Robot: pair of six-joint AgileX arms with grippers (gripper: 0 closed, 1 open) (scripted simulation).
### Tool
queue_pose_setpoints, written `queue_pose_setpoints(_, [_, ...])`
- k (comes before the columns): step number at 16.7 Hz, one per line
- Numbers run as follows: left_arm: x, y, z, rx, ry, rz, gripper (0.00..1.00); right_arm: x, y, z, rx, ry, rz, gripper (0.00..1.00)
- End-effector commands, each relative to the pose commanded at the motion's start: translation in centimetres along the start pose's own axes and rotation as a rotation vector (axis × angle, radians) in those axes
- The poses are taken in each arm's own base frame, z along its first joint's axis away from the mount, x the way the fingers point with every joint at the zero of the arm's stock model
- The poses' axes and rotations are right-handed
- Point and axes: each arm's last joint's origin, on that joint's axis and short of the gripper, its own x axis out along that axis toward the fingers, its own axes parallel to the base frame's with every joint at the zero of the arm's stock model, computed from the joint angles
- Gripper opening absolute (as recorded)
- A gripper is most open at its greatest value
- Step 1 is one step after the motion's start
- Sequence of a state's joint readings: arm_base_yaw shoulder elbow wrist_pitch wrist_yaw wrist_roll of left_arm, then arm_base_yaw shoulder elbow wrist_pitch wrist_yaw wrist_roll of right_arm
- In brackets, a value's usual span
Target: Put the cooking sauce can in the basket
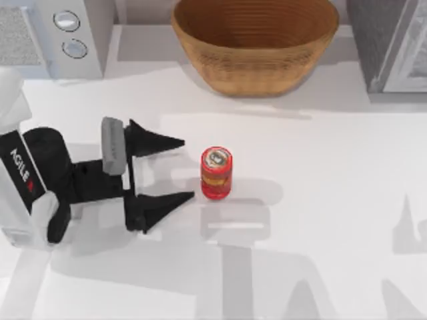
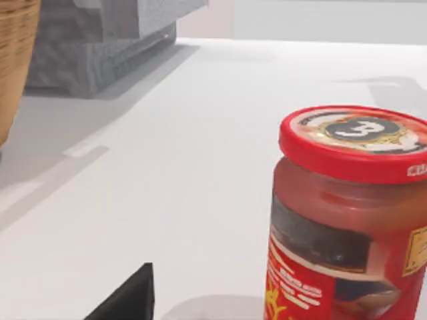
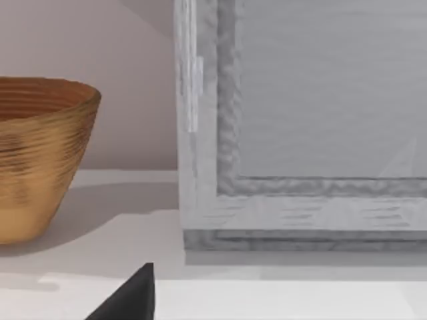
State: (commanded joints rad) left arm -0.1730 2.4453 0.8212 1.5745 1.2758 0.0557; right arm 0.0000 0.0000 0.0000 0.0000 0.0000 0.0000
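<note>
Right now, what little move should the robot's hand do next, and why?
Probably slide the left gripper forward, toward the table's right, until its open fingers straddle the cooking sauce can. The can stands upright just past the fingertips, not yet between them.

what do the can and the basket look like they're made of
Can: glossy red lid, probably plastic or painted metal; body under the printed label looks translucent, more like a glass or plastic jar. Basket: tan woven wicker by its ribbed weave, matte.
</note>
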Motion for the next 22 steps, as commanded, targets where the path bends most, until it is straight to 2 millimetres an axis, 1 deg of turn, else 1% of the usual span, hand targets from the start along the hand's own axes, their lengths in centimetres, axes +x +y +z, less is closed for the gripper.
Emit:
queue_pose_setpoints(1, [0.1,0.0,-0.6,0.004,-0.001,-0.015,1.00,0.0,0.0,0.0,0.000,0.000,0.000,1.00])
queue_pose_setpoints(3, [0.1,-0.1,-1.1,0.008,-0.002,-0.028,1.00,0.0,0.0,0.0,0.000,0.000,0.000,1.00])
queue_pose_setpoints(8, [0.0,-0.1,-1.1,0.004,-0.001,-0.022,1.00,0.0,0.0,0.0,0.000,0.000,0.000,1.00])
queue_pose_setpoints(10, [1.1,0.0,-1.0,0.008,-0.001,-0.027,1.00,0.0,0.0,0.0,0.000,0.000,0.000,1.00])
queue_pose_setpoints(16, [6.5,-0.2,-1.1,0.008,-0.002,-0.028,1.00,0.0,0.0,0.0,0.000,0.000,0.000,1.00])
queue_pose_setpoints(18, [7.1,-0.3,-1.1,0.008,-0.002,-0.028,1.00,0.0,0.0,0.0,0.000,0.000,0.000,1.00])
queue_pose_setpoints(21, [7.1,-0.3,-1.1,0.008,-0.002,-0.028,1.00,0.0,0.0,0.0,0.000,0.000,0.000,1.00])
queue_pose_setpoints(22, [7.1,-0.3,-1.1,0.008,-0.002,-0.028,0.92,0.0,0.0,0.0,0.000,0.000,0.000,1.00])
